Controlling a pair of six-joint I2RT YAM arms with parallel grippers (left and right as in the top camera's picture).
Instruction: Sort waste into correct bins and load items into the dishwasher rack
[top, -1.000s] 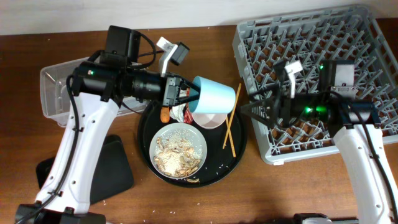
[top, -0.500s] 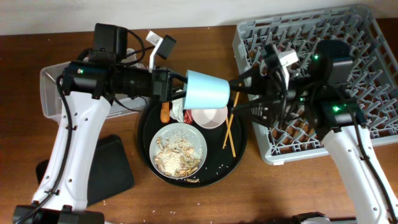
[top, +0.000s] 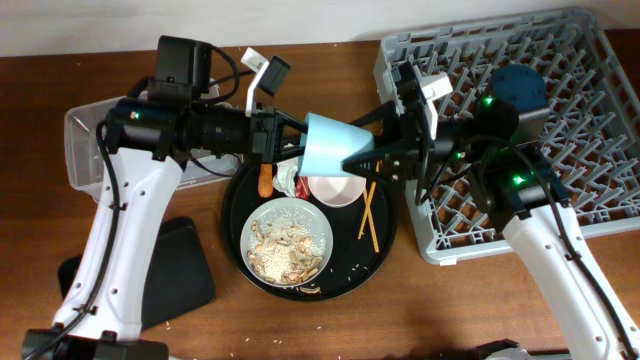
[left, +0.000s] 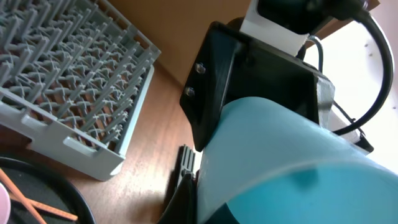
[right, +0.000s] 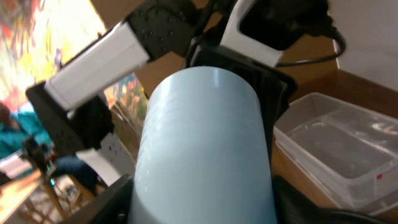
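Note:
My left gripper (top: 300, 148) is shut on the rim end of the light-blue cup (top: 330, 145) and holds it on its side above the round black tray (top: 385, 235). My right gripper (top: 368, 158) is open, with one finger on each side of the cup's base end. The cup fills the left wrist view (left: 280, 155) and the right wrist view (right: 205, 143). On the tray lie the grey-green plate (top: 322, 232) with food scraps, the white bowl (top: 338, 190), the chopsticks (top: 370, 205), the carrot (top: 264, 183) and the napkin with the red wrapper (top: 288, 182). The grey rack (top: 560, 60) stands at the right.
The clear tub (top: 85, 150) stands at the far left, partly under my left arm; it also shows in the right wrist view (right: 336, 143). The small black tray (top: 185, 270) lies at the front left. Rice grains are scattered on the plate.
My right gripper has moved left from over the rack until its fingers straddle the cup. My left gripper has barely moved the cup.

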